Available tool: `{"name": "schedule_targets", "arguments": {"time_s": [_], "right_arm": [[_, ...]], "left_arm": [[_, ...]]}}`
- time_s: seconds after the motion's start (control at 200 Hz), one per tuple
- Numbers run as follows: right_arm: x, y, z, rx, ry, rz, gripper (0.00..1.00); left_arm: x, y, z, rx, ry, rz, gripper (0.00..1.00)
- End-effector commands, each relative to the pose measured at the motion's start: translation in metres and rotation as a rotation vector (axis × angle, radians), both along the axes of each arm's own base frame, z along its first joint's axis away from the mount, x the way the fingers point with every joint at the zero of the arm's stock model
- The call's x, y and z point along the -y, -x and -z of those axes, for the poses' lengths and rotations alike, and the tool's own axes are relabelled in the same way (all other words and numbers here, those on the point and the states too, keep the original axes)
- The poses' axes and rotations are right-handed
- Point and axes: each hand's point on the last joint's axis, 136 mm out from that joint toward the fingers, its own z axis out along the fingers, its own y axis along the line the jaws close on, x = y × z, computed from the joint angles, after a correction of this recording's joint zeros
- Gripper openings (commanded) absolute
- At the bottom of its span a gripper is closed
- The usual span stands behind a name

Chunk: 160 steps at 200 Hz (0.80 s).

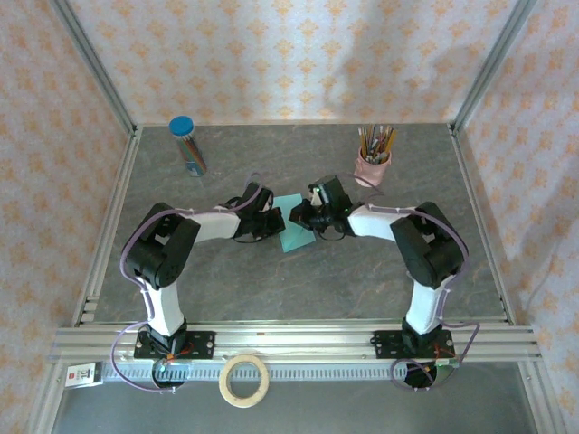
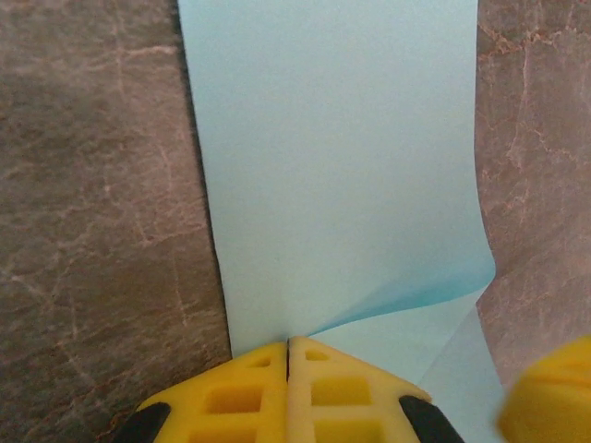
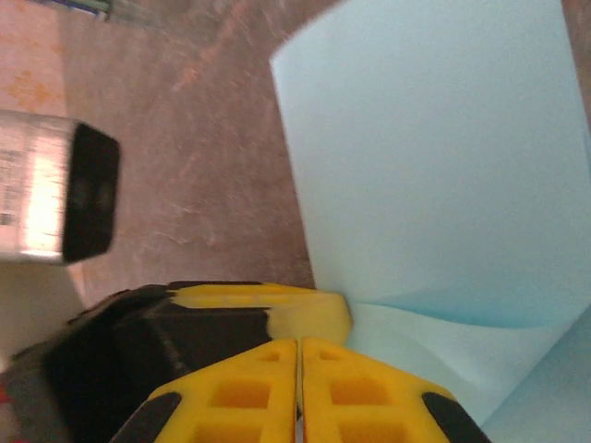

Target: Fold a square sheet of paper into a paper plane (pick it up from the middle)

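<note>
The square sheet of paper (image 1: 291, 228) is light turquoise and sits mid-table between my two arms, bent up along a soft crease rather than flat. My left gripper (image 1: 275, 221) comes in from the left. In the left wrist view its yellow fingertips (image 2: 288, 346) are shut on the sheet (image 2: 342, 157) where the crease starts. My right gripper (image 1: 304, 217) meets it from the right. Its yellow fingertips (image 3: 298, 343) are pressed together at the paper's (image 3: 434, 157) edge, right beside a left finger (image 3: 305, 312). No paper plane shape shows.
A blue-capped tube of pencils (image 1: 187, 145) lies at the back left. A pink cup of pencils (image 1: 373, 161) stands at the back right, close behind the right arm. A tape roll (image 1: 245, 380) rests in front of the rail. A silver block with a black end (image 3: 55, 189) hangs left of the right gripper.
</note>
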Motion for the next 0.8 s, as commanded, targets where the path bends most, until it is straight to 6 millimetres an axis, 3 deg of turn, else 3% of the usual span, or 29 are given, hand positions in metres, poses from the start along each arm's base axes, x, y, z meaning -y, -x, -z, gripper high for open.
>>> {"name": "schedule_targets", "arguments": {"time_s": [0.0, 0.425, 0.666, 0.796], "right_arm": [[0.007, -0.003, 0.001, 0.047, 0.020, -0.038, 0.08], [0.005, 0.001, 0.035, 0.008, 0.114, -0.142, 0.05], [0.015, 0.003, 0.055, -0.036, 0.160, -0.095, 0.04], [0.024, 0.014, 0.066, -0.082, 0.166, -0.030, 0.04]], "left_arm": [[-0.012, 0.022, 0.039, -0.103, -0.109, 0.078, 0.00], [-0.012, 0.024, 0.045, -0.117, -0.140, 0.143, 0.00], [-0.014, 0.027, 0.048, -0.113, -0.158, 0.179, 0.00], [-0.015, 0.029, 0.052, -0.117, -0.174, 0.205, 0.00]]}}
